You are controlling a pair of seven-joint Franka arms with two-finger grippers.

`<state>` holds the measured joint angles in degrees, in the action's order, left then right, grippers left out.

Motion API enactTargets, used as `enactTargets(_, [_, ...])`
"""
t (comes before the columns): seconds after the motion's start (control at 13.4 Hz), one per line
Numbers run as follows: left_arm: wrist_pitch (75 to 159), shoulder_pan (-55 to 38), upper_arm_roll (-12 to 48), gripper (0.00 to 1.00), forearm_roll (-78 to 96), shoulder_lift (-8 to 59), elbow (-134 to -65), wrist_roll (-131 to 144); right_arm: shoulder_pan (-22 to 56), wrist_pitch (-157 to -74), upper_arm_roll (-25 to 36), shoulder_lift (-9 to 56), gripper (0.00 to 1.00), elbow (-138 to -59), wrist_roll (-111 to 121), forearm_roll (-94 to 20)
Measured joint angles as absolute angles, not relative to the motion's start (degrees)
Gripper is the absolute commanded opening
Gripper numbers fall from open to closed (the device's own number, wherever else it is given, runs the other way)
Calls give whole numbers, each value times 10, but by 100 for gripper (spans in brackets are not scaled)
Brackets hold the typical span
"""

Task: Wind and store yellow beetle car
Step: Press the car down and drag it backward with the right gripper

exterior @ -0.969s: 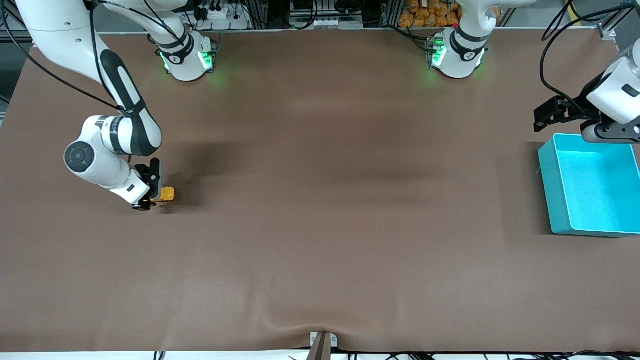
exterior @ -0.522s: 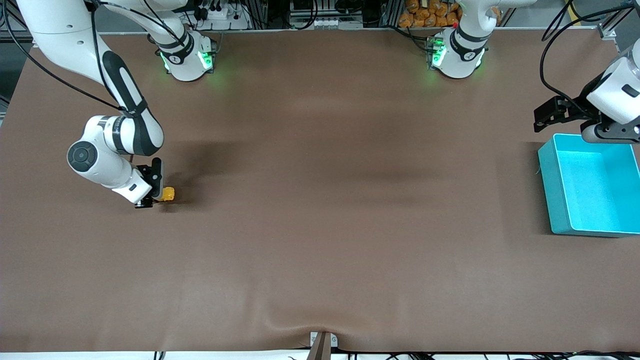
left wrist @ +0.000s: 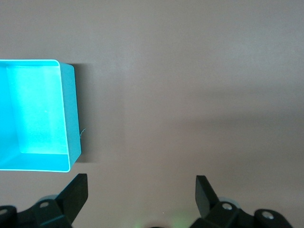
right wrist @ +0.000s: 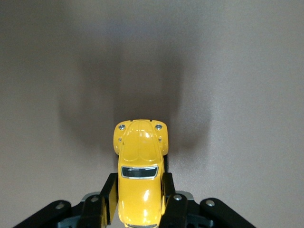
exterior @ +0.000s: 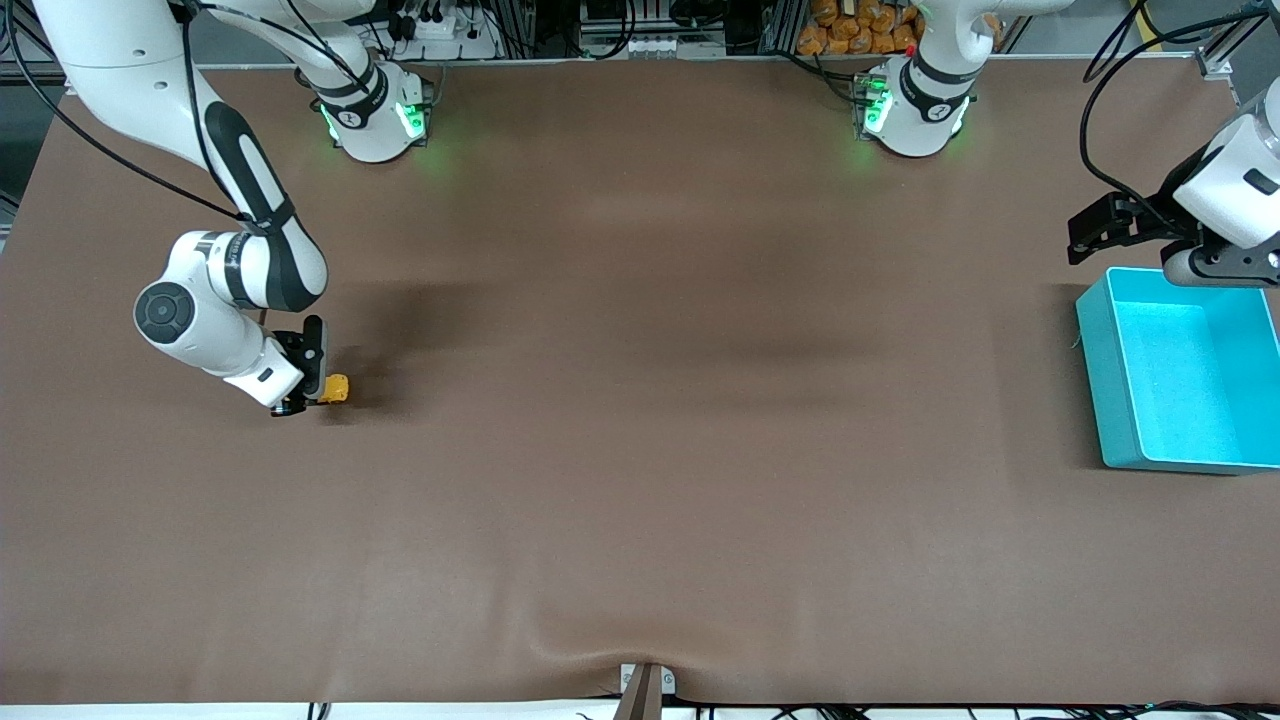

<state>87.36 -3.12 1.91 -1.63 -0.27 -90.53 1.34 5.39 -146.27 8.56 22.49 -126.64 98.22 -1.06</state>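
one yellow beetle car (exterior: 337, 388), its rounded body showing two small headlights in the right wrist view; one teal bin (exterior: 1100, 385), open-topped; one brown table (exterior: 640, 450); two white arms, each with one green-lit base along the table's edge; two grippers, the right gripper (right wrist: 137, 199) with two black fingers pressed against the car's sides, the left gripper (left wrist: 141, 197) with two black fingers spread wide apart and nothing between them; one car in all, one bin in all

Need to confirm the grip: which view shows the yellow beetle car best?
Right wrist view: the yellow beetle car shows clearly at the bottom centre, the right gripper shut on its sides. Front view shows a small yellow speck; left wrist view, nothing of it.
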Motion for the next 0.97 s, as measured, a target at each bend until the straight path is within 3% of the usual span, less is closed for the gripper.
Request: enactTargets(0.97, [874, -31, 19, 100, -16, -3, -906, 39, 5, -1474, 86, 229, 25, -1263, 985, -11])
